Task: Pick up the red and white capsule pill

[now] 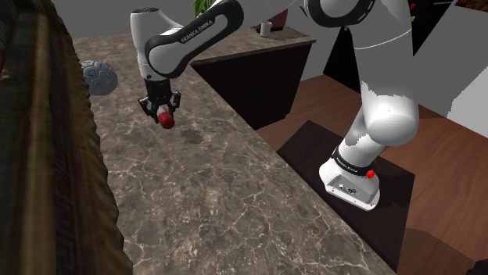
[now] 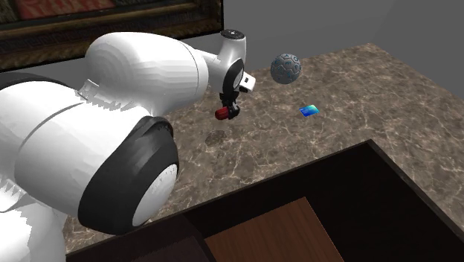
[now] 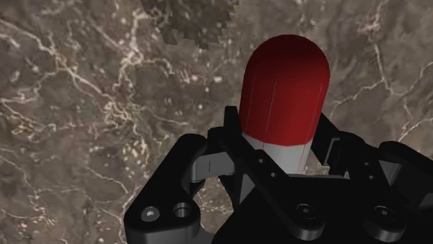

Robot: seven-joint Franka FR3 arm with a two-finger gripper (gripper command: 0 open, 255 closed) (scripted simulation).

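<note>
The capsule pill has a red rounded end and a white lower part, and it stands clasped between my black fingers. My gripper is shut on it and hangs above the brown marbled counter, with the pill's red end pointing down. From the other side, the pill shows below the gripper, and its shadow lies on the stone beneath it.
A grey patterned ball rests on the counter beyond the gripper, also seen as the ball. A small blue card lies flat nearby. A white cup stands on a far counter. A dark wooden frame borders the counter.
</note>
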